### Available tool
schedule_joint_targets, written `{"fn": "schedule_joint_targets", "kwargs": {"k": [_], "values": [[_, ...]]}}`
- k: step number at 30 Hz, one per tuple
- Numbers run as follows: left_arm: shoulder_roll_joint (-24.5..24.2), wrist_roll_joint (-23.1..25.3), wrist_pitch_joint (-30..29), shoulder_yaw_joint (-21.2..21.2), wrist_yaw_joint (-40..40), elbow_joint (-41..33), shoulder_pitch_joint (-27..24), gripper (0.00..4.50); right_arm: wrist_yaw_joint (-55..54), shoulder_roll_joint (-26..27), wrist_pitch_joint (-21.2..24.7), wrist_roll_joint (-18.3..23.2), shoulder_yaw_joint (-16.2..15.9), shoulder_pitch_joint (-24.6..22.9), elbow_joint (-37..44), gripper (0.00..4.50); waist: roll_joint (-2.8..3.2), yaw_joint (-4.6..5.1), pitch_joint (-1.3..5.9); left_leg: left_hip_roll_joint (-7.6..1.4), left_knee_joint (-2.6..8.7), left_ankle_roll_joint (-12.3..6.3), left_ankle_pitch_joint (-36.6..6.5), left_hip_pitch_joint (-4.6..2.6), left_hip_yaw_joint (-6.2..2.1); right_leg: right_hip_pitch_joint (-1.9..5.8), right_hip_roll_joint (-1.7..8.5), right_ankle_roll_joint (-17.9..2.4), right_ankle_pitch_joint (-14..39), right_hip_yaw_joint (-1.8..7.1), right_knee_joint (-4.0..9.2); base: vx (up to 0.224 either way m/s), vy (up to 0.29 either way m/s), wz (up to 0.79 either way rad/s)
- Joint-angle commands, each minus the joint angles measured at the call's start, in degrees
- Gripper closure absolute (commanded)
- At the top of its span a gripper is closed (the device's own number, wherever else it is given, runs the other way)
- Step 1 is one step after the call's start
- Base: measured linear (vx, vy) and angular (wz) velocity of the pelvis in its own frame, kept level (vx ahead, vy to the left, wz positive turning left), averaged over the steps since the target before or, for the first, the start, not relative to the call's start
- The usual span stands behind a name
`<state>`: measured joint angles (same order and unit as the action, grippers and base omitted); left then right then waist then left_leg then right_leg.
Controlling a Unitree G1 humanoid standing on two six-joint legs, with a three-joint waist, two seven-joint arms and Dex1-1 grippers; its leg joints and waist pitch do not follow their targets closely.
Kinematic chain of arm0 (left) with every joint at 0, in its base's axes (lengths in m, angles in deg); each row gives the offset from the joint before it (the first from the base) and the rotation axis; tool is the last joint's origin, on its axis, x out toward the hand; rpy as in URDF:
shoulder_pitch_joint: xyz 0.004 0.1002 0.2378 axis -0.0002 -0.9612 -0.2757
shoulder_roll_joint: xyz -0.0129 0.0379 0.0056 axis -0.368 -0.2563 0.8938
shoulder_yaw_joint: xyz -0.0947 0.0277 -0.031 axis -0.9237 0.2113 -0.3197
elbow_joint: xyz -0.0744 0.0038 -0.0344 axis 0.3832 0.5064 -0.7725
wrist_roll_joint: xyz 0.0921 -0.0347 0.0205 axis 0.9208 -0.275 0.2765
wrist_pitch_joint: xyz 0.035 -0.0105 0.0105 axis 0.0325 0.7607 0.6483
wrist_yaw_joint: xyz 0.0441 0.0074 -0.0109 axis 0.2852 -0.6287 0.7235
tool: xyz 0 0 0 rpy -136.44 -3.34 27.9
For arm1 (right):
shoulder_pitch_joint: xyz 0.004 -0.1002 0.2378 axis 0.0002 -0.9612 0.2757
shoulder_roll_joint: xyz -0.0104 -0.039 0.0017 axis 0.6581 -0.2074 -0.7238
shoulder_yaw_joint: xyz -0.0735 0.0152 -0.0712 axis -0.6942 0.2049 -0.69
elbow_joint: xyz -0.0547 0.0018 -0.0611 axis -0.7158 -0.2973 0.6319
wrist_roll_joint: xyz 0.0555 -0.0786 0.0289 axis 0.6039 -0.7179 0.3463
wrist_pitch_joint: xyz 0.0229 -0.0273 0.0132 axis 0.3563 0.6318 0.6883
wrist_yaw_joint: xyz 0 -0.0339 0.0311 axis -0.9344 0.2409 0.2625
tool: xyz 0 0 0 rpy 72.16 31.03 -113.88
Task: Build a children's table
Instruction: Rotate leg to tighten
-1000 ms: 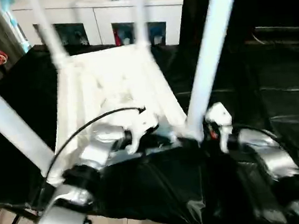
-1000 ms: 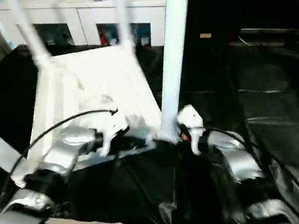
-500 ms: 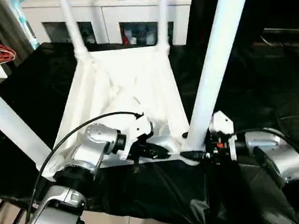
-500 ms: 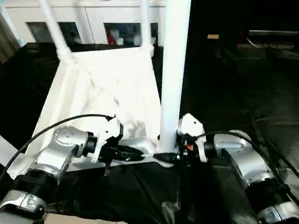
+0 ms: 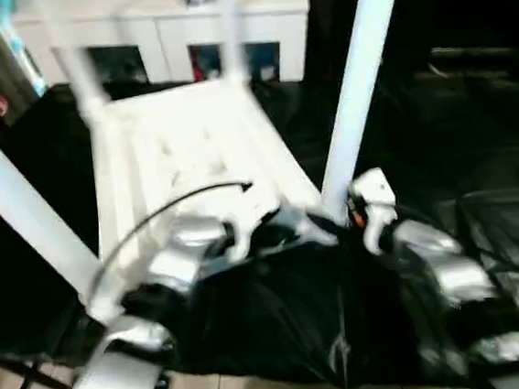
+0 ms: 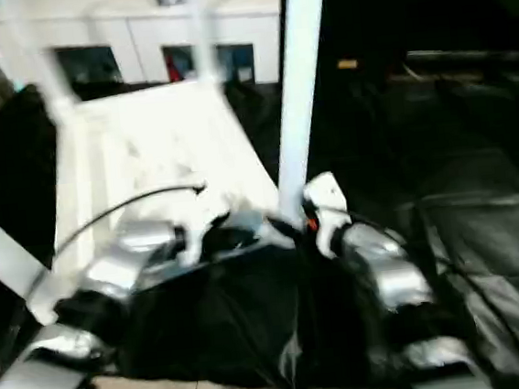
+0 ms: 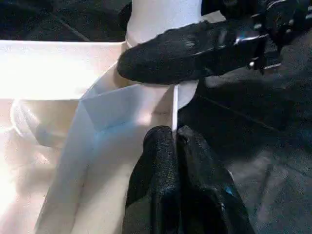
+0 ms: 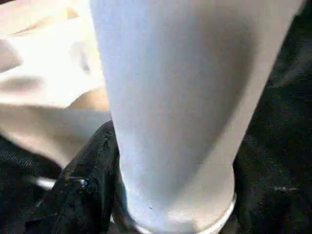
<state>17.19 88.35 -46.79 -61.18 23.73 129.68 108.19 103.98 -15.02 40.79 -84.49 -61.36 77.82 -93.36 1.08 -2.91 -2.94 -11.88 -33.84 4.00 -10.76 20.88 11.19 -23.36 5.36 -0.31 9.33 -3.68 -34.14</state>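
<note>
L gripper [image 7: 175, 141] pinched the upturned white plastic table top's [image 5: 181, 142] rim, steadying it; R gripper [image 8: 161, 195] clamped the white tapered tube leg [image 5: 355, 84] at its corner socket.

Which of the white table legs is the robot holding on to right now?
The near right leg, the thick one rising just in front of the right arm. The right gripper clasps its base at the tabletop's corner; the other legs stand untouched.

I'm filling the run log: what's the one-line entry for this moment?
left tool: shut on table rim | right tool: around near-right leg at its base | table top: upside down
</note>
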Motion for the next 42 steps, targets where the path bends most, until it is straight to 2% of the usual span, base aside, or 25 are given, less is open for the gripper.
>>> {"fn": "schedule_joint_targets", "kwargs": {"k": [1,3,7,9,11,13,14,15,16,17,19,20,23,24,26,31,33,34,35,36,39,40,42], "values": [[3.8,-1.0,2.0,0.8,-1.0,-0.7,1.9,4.50,-2.3,4.0,-1.2,-2.1,-2.9,0.4,-3.2,1.82,-0.15,0.00,3.76,-0.87,4.16,-1.35,-13.5,-0.27,-0.70,2.68,2.68,-11.6,17.0,1.87,4.57,0.000,0.000,0.00],[3.8,-0.4,2.4,1.4,-0.7,-0.5,1.9,4.50,-3.8,4.8,-2.9,-2.7,-3.0,0.8,-3.6,1.26,-0.27,-0.04,3.85,-0.87,4.10,-1.74,-13.0,-0.29,-0.66,2.73,2.63,-11.8,15.8,1.88,4.49,0.000,0.000,0.00],[2.8,-1.1,3.0,1.5,1.4,-1.3,1.8,4.50,-2.6,3.8,-4.3,-3.0,-3.2,1.1,-2.7,1.09,-0.26,-0.11,3.92,-0.92,4.08,-2.80,-12.2,-0.15,-0.63,2.95,2.57,-12.8,12.9,1.86,4.08,0.000,0.000,0.00],[1.7,-1.4,3.7,1.6,3.3,-1.8,1.5,4.50,0.5,2.2,-4.3,-2.1,-2.8,1.2,-2.1,0.73,-0.27,-0.22,3.91,-0.92,4.03,-3.28,-12.4,-0.24,-0.58,2.96,2.59,-13.1,12.6,1.88,4.12,0.000,0.000,0.00],[1.3,-1.6,4.0,1.6,4.1,-2.1,1.4,4.50,2.2,1.7,-4.0,-1.5,-2.7,1.1,-1.6,0.67,-0.21,-0.34,3.88,-0.98,4.01,-3.48,-12.5,-0.25,-0.53,2.92,2.63,-13.3,12.5,1.94,4.09,0.000,0.000,0.00],[-0.8,-3.2,4.6,1.6,9.8,-3.8,0.4,4.50,14.7,-2.6,-1.6,1.7,-4.0,-1.1,2.8,0.67,-0.42,-0.56,3.95,-0.96,3.95,-4.34,-11.9,-0.22,-0.56,3.29,2.60,-13.6,11.4,1.90,3.96,0.000,0.000,0.00],[-1.2,-3.6,4.6,1.5,11.1,-4.2,0.2,4.50,17.6,-3.7,-1.3,2.3,-4.5,-1.7,3.9,0.67,-0.39,-0.78,4.01,-1.06,3.79,-5.32,-10.8,-0.14,-0.49,3.33,2.50,-14.1,9.3,1.93,3.68,0.000,0.000,0.00],[-1.2,-3.6,4.6,1.5,11.1,-4.2,0.2,4.50,17.6,-3.7,-1.3,2.3,-4.5,-1.7,3.9,0.67,-0.28,-0.93,4.02,-1.20,3.73,-5.67,-10.4,-0.20,-0.47,3.23,2.54,-14.4,8.2,1.97,3.56,0.000,0.000,0.00],[-1.7,-4.1,4.7,1.6,12.7,-4.6,0.1,4.50,19.8,-4.7,-1.6,2.6,-5.0,-2.3,4.9,0.67,-0.32,-0.85,4.00,-1.24,3.70,-5.97,-9.7,0.03,-0.41,3.22,2.52,-15.1,6.9,1.94,3.34,0.000,0.000,0.00],[-2.9,-5.3,4.9,2.0,16.8,-6.0,-0.6,4.50,24.0,-6.8,-1.2,3.4,-5.7,-3.4,6.6,0.67,-0.32,-1.06,4.08,-1.22,3.64,-5.98,-9.4,-0.07,-0.41,3.28,2.58,-15.2,6.7,1.88,3.29,0.000,0.000,0.00],[-3.3,-5.7,4.9,2.1,18.1,-6.5,-0.9,4.50,25.3,-7.5,-0.9,3.7,-5.8,-3.7,7.2,0.67,-0.22,-1.36,4.20,-1.40,3.45,-6.76,-8.3,-0.10,-0.27,3.19,2.52,-16.0,5.0,1.88,2.99,0.000,0.000,0.00],[-4.3,-6.4,5.8,2.1,20.5,-7.2,-1.4,4.50,30.5,-10.1,0.4,4.2,-6.9,-5.0,9.4,0.67,-0.34,-1.61,4.18,-1.36,3.37,-7.00,-8.2,-0.09,-0.25,3.28,2.45,-16.1,4.9,1.88,2.93,0.000,0.000,0.00],[-5.8,-6.5,6.3,2.5,23.0,-7.2,-1.9,4.50,36.5,-13.2,2.2,4.8,-8.5,-6.5,12.5,0.67,-0.43,-2.38,4.04,-1.49,3.47,-6.85,-9.2,-0.23,-0.19,3.10,2.53,-15.8,6.8,1.92,3.10,0.000,0.000,0.00],[-6.7,-6.5,6.1,2.6,24.9,-7.2,-2.1,4.50,39.9,-14.9,3.4,5.6,-9.6,-7.3,14.4,0.67,-0.20,-2.42,3.95,-1.56,3.57,-6.35,-10.2,-0.27,-0.22,2.97,2.64,-15.5,8.1,1.97,3.23,0.000,0.000,0.00],[-7.5,-6.9,5.9,2.6,26.9,-7.4,-2.4,4.50,43.1,-16.4,4.5,5.9,-10.8,-8.0,16.0,0.67,-0.31,-2.69,3.88,-1.58,3.71,-5.66,-11.3,-0.38,-0.24,2.89,2.59,-14.9,10.1,1.99,3.44,0.000,0.000,0.00],[-8.6,-6.8,5.4,3.1,28.8,-7.5,-2.4,4.50,45.0,-17.5,5.1,4.8,-12.6,-8.5,16.9,0.67,-0.54,-2.82,3.84,-1.52,3.81,-4.42,-11.3,-0.31,-0.33,2.87,2.77,-13.7,12.8,2.02,3.65,0.000,0.000,0.00],[-8.9,-6.8,5.5,3.2,29.2,-7.4,-2.3,4.50,44.9,-17.5,5.0,4.4,-13.0,-8.7,16.9,0.95,-0.47,-2.83,3.89,-1.53,3.79,-4.31,-10.8,-0.31,-0.36,2.82,2.76,-13.7,12.3,2.03,3.58,0.000,0.000,0.00],[-9.0,-6.9,5.6,3.1,29.4,-7.4,-2.3,4.50,44.8,-17.2,5.5,4.6,-13.0,-8.8,17.1,0.95,-0.23,-2.85,3.88,-1.51,3.80,-4.24,-10.7,-0.35,-0.38,2.79,2.75,-13.8,12.1,2.02,3.55,0.000,0.000,0.00],[-9.0,-7.0,5.6,3.1,29.4,-7.4,-2.4,4.50,44.7,-17.0,5.8,4.7,-13.0,-8.8,17.2,1.08,-0.31,-2.83,3.88,-1.51,3.80,-4.21,-10.8,-0.33,-0.35,2.78,2.71,-13.8,12.0,2.01,3.60,0.000,0.000,0.00],[-8.7,-7.1,5.3,3.2,29.7,-7.8,-2.6,4.50,44.5,-16.6,7.5,5.5,-13.1,-9.5,18.7,1.20,-0.09,-2.83,3.89,-1.53,3.81,-4.04,-11.0,-0.41,-0.36,2.75,2.69,-14.0,11.9,2.00,3.62,0.000,0.000,0.00],[-8.4,-7.1,5.4,3.2,29.6,-7.9,-2.7,4.50,44.1,-16.3,8.1,5.8,-13.1,-10.0,19.5,1.43,-0.21,-2.98,4.01,-1.57,3.82,-4.04,-10.6,-0.41,-0.41,2.91,2.64,-14.2,10.2,1.99,3.38,0.000,0.000,0.00],[-7.8,-7.1,5.4,2.9,28.5,-7.7,-2.6,4.50,43.1,-15.6,8.0,5.9,-12.8,-10.3,19.5,1.43,0.13,-2.98,4.06,-1.59,3.73,-4.10,-10.2,-0.46,-0.36,2.81,2.62,-14.5,9.1,2.05,3.32,0.000,0.000,0.00],[-6.6,-6.8,5.7,2.4,26.0,-7.3,-2.3,4.50,40.6,-14.1,7.9,6.0,-12.1,-10.7,19.2,1.65,-0.01,-3.01,4.04,-1.51,3.75,-3.99,-10.6,-0.47,-0.33,2.85,2.61,-14.6,9.1,1.99,3.37,0.000,0.000,0.00]]}}
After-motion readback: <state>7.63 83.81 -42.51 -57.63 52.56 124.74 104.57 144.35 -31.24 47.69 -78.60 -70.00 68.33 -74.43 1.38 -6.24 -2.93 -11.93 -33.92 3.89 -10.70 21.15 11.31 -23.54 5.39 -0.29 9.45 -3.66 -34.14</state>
